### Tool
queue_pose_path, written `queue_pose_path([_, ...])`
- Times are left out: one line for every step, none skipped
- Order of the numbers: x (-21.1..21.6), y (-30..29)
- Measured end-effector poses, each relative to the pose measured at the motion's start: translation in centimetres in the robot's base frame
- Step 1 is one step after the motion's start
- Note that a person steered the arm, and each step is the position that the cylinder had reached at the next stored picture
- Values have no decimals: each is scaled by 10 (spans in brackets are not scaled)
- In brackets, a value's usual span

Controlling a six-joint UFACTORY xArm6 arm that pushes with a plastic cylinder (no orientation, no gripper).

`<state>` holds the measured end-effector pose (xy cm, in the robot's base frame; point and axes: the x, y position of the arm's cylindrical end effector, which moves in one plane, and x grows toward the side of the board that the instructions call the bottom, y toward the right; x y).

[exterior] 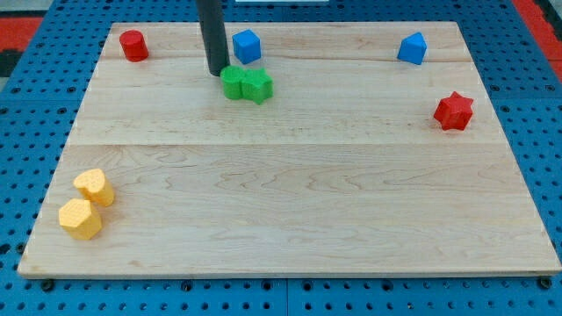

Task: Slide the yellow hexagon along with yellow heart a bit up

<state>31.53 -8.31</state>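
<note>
The arm's dark rod comes down from the view's top edge, and my tip (217,71) rests on the wooden board (299,202) in its upper left part. There is no gripper here, only a plain rod that holds nothing. The tip stands just at the upper left of a pair of green blocks (247,84), which lie touching each other, their exact shapes hard to make out; whether the tip touches the nearer one cannot be told. Just to the right of the rod, near the board's top edge, sits a blue block (247,46), and a red cylinder (133,45) stands in the top left corner. A second blue block (412,48) lies toward the top right, and a red star (454,111) sits below it near the right edge. The task's things are far from the tip, in the board's bottom left corner: the yellow heart (94,187) lies just above and slightly right of the yellow hexagon (81,219), the two close together and seemingly touching. The board rests on a blue pegboard surface (35,105).
</note>
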Motion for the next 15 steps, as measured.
queue_pose_path([58,34])
queue_pose_path([130,36])
queue_pose_path([234,25])
queue_pose_path([285,-35])
queue_pose_path([294,-96])
queue_pose_path([282,-130])
queue_pose_path([257,-143])
queue_pose_path([238,-147])
queue_pose_path([223,-147])
queue_pose_path([193,-147])
queue_pose_path([201,-135])
queue_pose_path([263,-119])
queue_pose_path([243,-160])
queue_pose_path([196,-160])
queue_pose_path([184,-148])
